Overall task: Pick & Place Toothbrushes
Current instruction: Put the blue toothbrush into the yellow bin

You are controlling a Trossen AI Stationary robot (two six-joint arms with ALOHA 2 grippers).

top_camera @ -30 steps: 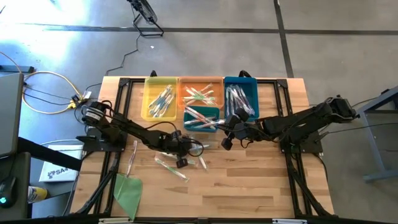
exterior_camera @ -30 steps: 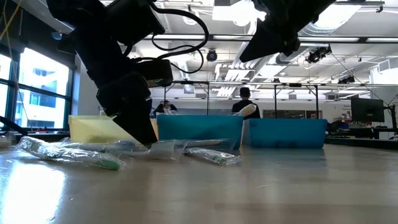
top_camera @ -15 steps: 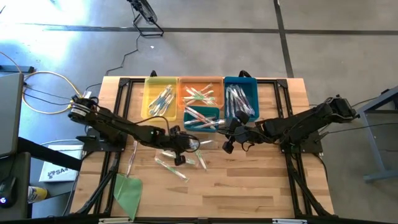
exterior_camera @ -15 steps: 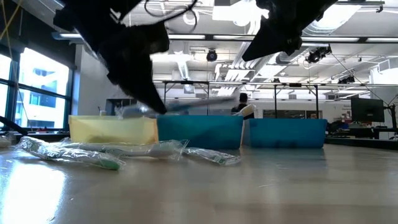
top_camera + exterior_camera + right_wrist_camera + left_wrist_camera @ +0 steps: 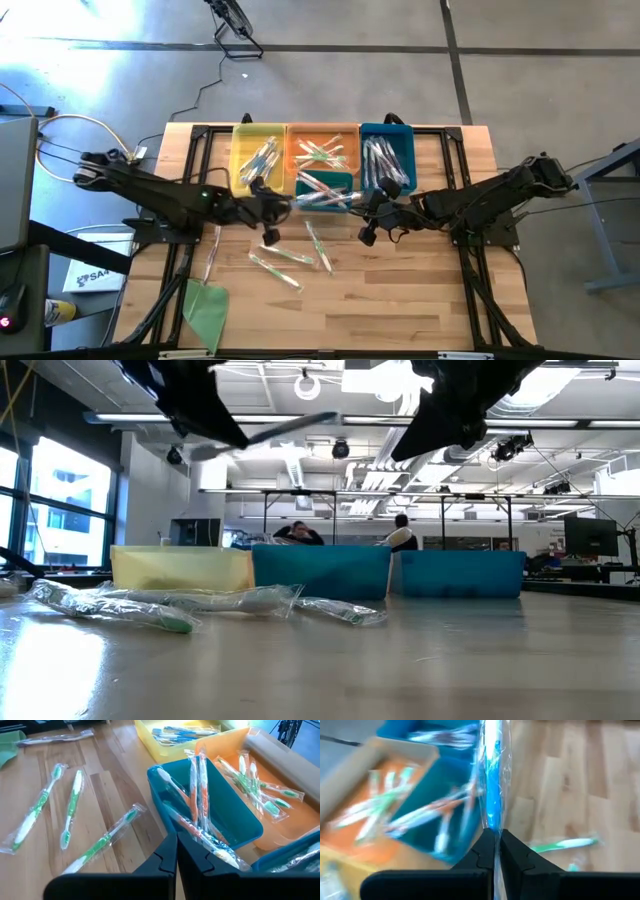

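high view: I look straight down on the whole wooden table (image 5: 400,300), from well above; the small teal bin (image 5: 325,187) sits near the picture's middle.
low view: I sit at table-top height, facing level across the boards toward the small teal bin (image 5: 320,571) and the room behind it.
left wrist view: I ride the left arm, close above the small teal bin (image 5: 427,805), looking down past my own fingers (image 5: 482,855).
right wrist view: I ride the right arm, near the small teal bin (image 5: 205,805).
shared: all four views take in the small teal bin.
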